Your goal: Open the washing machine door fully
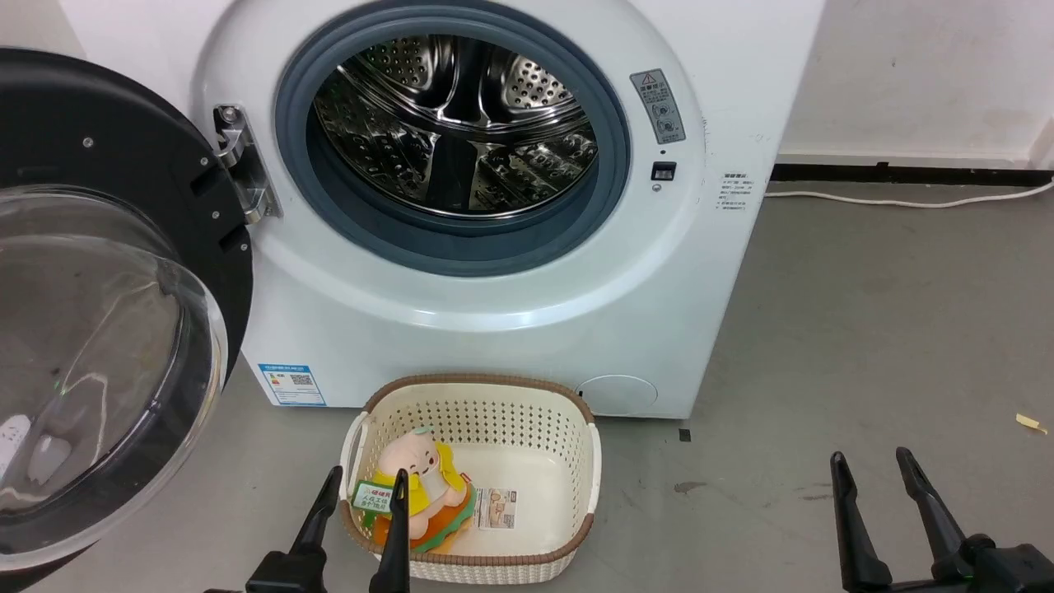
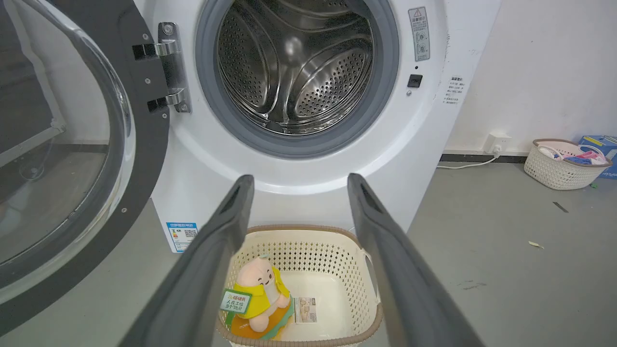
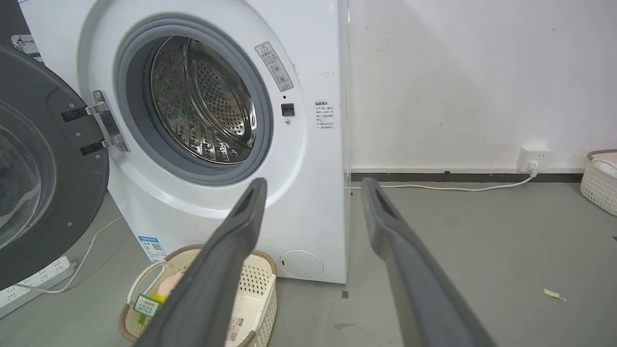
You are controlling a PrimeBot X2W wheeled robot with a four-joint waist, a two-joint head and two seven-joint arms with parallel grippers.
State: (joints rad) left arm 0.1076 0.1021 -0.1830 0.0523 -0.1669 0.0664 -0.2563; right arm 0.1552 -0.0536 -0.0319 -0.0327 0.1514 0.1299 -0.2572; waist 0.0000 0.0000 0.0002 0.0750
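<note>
1. Since the washing machine door (image 1: 99,329) is swung out on its steel hinge (image 1: 243,165) at the left side of the washing machine (image 1: 510,329), you are looking at its inner face. That face is a black ring around a clear glass bowl (image 1: 90,387) that bulges toward you. The steel drum (image 1: 453,123) and the grey gasket (image 1: 461,247) are uncovered.
2. From the left tool (image 1: 367,472), the door lies to the left and further ahead. It stands upright and turns about the vertical hinge line. The right tool (image 1: 870,453) is well apart from it, beyond the machine's other side, so your left arm is the nearer one. The door already looks widely open. I judge that any swing left would need a push leftward and back on that inner face.
3. Both tools are spread, pinch nothing and touch nothing.
4. A cream perforated basket (image 1: 593,469) sits on the floor (image 1: 865,329) just in front of the machine, with a plush toy (image 1: 416,478) inside. The left tool is over the basket's near rim, but I cannot tell how high.
5. Writing:
   - A blue label (image 1: 292,385) with a QR code is low on the machine's front.
   - A grey warning sticker (image 1: 659,105) with a triangle is to the right of the gasket.
   - A green tag (image 1: 372,497) with Chinese characters is on the toy.
   - All of it is too small to read, and I can make out no brand name.
</note>
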